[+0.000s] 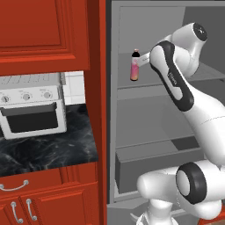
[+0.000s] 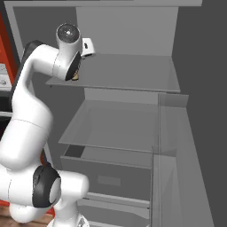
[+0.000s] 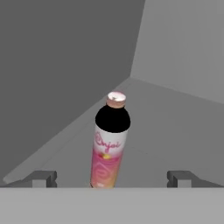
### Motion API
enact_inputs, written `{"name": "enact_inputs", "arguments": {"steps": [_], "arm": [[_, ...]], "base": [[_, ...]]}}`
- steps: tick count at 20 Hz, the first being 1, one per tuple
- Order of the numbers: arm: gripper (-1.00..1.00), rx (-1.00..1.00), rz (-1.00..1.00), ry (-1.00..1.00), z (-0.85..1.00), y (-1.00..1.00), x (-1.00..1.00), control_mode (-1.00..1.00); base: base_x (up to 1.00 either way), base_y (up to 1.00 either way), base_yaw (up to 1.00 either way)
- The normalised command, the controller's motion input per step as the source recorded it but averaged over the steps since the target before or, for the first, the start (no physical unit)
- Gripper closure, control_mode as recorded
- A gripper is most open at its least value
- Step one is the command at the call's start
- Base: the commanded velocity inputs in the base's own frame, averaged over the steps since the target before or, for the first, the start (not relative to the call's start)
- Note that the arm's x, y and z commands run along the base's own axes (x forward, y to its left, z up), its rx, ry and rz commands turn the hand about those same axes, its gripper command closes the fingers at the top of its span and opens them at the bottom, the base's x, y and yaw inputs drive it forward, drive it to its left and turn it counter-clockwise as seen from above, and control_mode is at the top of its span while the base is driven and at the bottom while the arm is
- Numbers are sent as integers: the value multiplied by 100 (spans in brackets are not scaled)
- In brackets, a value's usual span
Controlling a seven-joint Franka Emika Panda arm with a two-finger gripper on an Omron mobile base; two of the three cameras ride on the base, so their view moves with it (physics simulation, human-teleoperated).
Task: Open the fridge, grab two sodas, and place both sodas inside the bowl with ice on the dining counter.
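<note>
- Fridge [image 1: 145,94] open, grey interior exposed: upper shelf, middle shelf, bottom drawer [image 2: 111,175].
- Soda [image 1: 135,65] upright on the upper shelf, left side, close to the left inner wall in the left base view.
- Bottle details from the hand view: soda [image 3: 109,144] with pale pink cap, dark neck band, white-to-pink-to-orange label (script lettering, not legible).
- Arm reaching up into the upper shelf compartment, elbow high, wrist just right of the bottle in the left base view.
- Gripper [image 3: 111,178] spread wide, fingertips [image 3: 41,178] at far left and far right of the hand view, bottle base between them.
- No contact seen: clear gaps on both sides of the bottle, nothing clamped.
- Bottle leans slightly in the hand view (camera roll, stands straight in the left base view).
- Right base view: wrist over the left end of the upper shelf [image 2: 128,73], fingers hidden behind the arm there.
- Fridge door [image 2: 177,164] swung out at right, seen edge-on with see-through door bins.
- Left of the fridge: red cabinets [image 1: 44,30], white toaster oven [image 1: 31,105] on a black marble counter [image 1: 48,147], red drawers below.
</note>
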Motion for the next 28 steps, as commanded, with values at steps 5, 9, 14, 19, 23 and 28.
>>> {"name": "enact_inputs", "arguments": {"steps": [5,9,14,19,23,28], "arm": [[-100,0,1,0,-4,4,18,-100],[-100,0,1,0,-7,18,13,-100],[-100,1,0,0,-4,13,9,-100],[-100,0,1,0,0,0,14,-100],[-100,0,0,0,0,0,8,-100],[-100,0,0,0,0,6,4,-100]], "base": [[0,0,0],[0,0,0],[0,0,0],[0,0,0],[0,0,0],[0,0,0]]}}
